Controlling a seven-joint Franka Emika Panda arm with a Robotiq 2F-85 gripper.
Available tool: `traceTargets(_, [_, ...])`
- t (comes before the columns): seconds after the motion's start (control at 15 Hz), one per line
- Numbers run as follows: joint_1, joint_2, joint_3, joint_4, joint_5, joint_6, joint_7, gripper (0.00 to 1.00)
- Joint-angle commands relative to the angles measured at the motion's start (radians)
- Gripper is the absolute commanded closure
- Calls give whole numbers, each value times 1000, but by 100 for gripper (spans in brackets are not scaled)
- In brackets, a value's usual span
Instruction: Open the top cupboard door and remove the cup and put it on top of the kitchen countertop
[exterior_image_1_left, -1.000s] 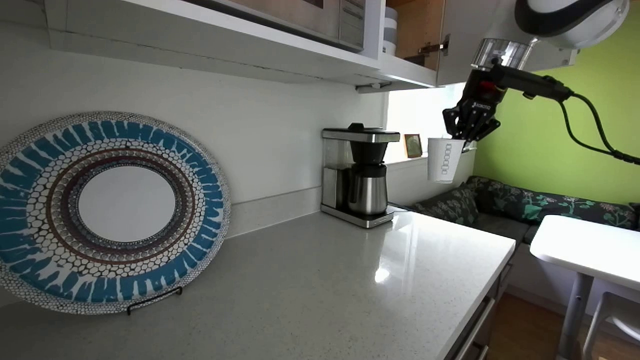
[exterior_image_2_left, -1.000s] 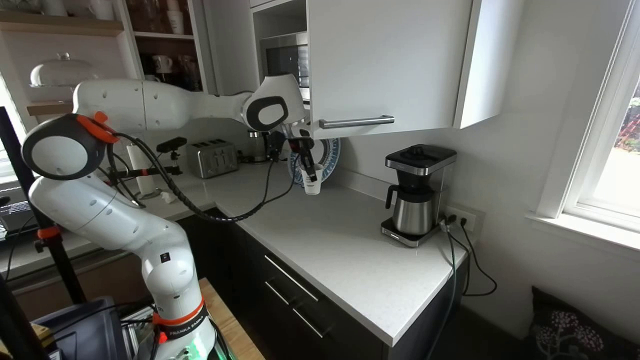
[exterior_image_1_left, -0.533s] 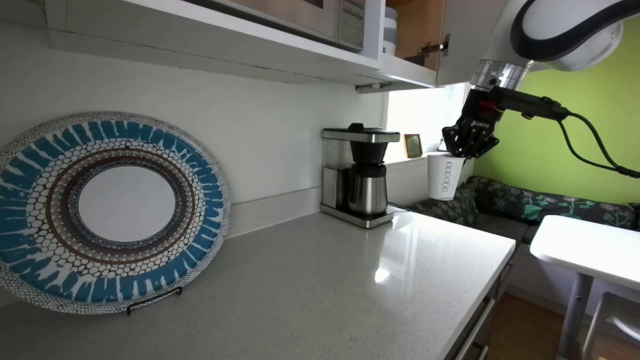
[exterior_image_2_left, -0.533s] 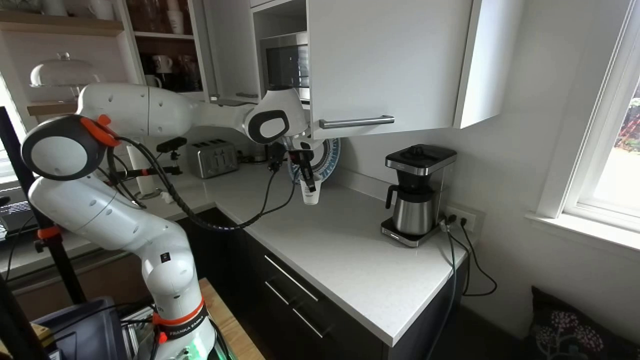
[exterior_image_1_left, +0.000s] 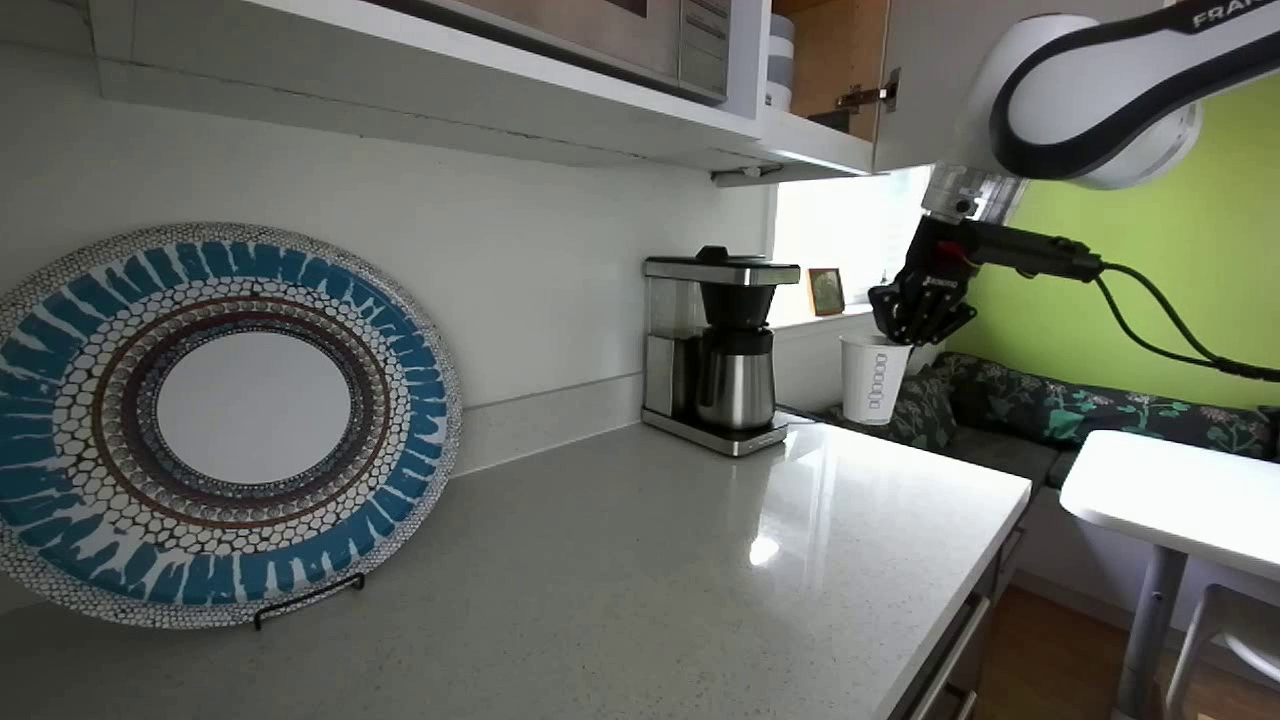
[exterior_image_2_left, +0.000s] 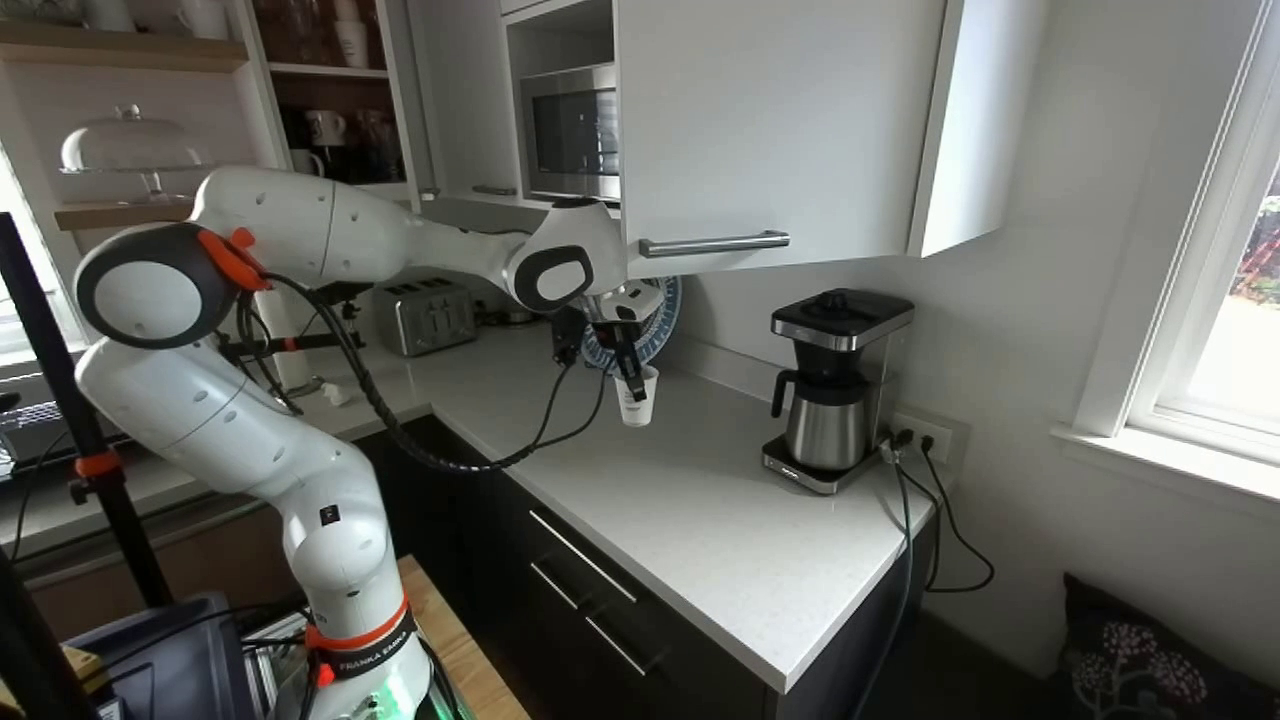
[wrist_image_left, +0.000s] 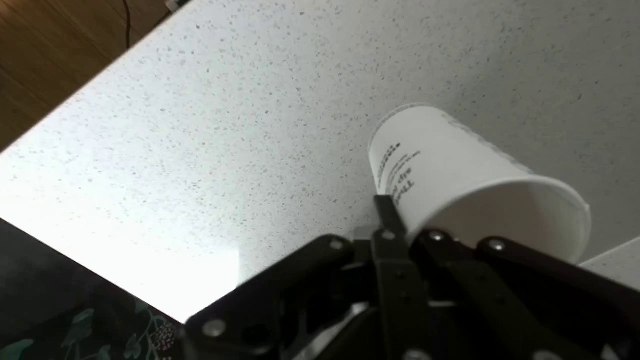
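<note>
Arm (exterior_image_2_left: 360, 232) is bent pretty hard at the elbow (exterior_image_2_left: 150, 288). Gripper (wrist_image_left: 411, 231) points down, slanted, fingers (wrist_image_left: 391, 252) pinched close together.

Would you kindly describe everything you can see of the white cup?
The cup is white and looks like paper, tapering from a wider open rim to a narrower base, with dark lettering and a column of small boxes printed on its side. Mouth up and slightly tilted, it hangs above the countertop with no contact visible. The claw pinches its wall at the rim.
</note>
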Motion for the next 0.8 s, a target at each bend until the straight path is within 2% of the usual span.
traceTargets(0.0, [2,76,-23,-46,-6,149,-69,99])
traceTargets(0.27, [-2,154,-36,-69,-9,223,-101,99])
traceTargets(0.73, [-4,242,-50,-94,-23,263,-117,99])
